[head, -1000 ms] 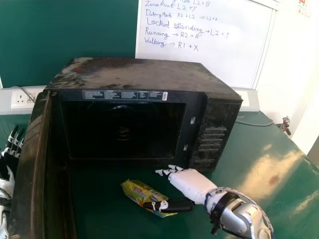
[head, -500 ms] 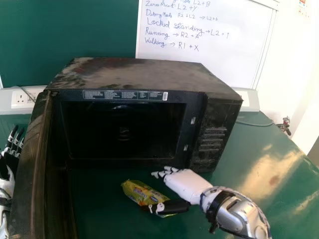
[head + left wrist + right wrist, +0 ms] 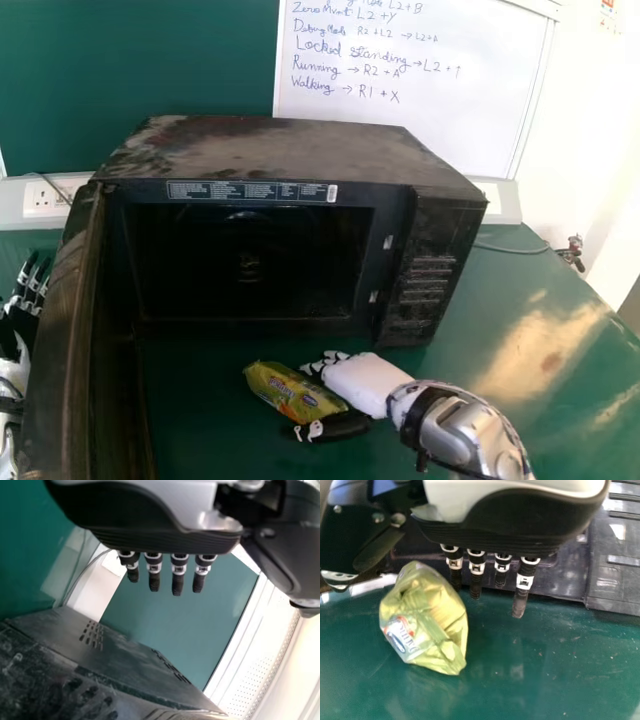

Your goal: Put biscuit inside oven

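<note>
One green table (image 3: pixel 540 300) is supporting the oven (image 3: pixel 300 150), its door (image 3: pixel 60 340) hanging open on the robot's left. The right hand (image 3: pixel 365 382) is waiting low before the oven, fingers extended and gripping nothing; the left hand (image 3: pixel 18 300) is idling beyond the door, its fingers straight. The biscuit (image 3: pixel 292 392) is lying on the table in front of the oven, between the right hand's fingers and thumb.

The oven's lower edge is posing a likely snag: a hand carrying too low could be bumping the biscuit against it. The door is narrowing the way in on the left and could be catching a drifting load. The right hand, lacking a grip, is risking a nudge that sends the biscuit sliding, should thumb and fingers be closing unevenly.

The table is gleaming, smooth and flat. The oven is presenting a boxy, dark shell with a dusty, blotched top, the door forming a tall, scuffed slab. The right hand is pairing a smooth white shell with slim dark fingers. The biscuit is wearing a crinkled, shiny yellow-green wrapper, bulging in the middle.
</note>
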You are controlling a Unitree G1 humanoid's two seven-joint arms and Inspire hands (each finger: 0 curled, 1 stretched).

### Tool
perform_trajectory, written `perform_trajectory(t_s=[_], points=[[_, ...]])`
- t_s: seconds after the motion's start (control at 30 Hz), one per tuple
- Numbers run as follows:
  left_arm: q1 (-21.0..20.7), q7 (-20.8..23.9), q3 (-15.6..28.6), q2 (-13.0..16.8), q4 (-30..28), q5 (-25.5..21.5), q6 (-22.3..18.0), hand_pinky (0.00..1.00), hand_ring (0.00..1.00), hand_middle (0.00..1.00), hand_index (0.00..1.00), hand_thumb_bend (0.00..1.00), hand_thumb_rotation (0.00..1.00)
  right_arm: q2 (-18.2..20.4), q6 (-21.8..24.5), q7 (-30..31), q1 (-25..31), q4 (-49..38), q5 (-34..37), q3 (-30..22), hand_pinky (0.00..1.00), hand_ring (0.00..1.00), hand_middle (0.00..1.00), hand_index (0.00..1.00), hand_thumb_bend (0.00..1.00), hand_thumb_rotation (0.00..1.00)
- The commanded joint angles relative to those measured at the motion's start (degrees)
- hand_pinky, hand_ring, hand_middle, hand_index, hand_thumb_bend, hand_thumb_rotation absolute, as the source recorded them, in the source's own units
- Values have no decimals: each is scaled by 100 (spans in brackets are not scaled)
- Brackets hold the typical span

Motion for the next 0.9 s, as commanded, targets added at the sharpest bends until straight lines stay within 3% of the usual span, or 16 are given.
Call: perform_trajectory(t_s=[0.0,0.13,0.33,0.87], points=[[262,75,-59,-261,132,20,2,11,45,64,84,13,0,-35,-28,70,-133,63,-36,64,71,90,92,94,100,50],[255,28,-54,-256,134,-26,55,7,45,64,84,12,0,-34,1,179,-227,194,-34,106,73,92,93,95,100,49],[243,33,-55,-241,168,10,13,15,46,66,84,14,0,-42,-39,186,-342,392,-79,158,73,92,94,95,100,50],[234,10,-63,-251,183,4,19,14,46,65,84,14,0,-38,-113,129,-509,468,-587,337,72,90,93,94,100,42]])
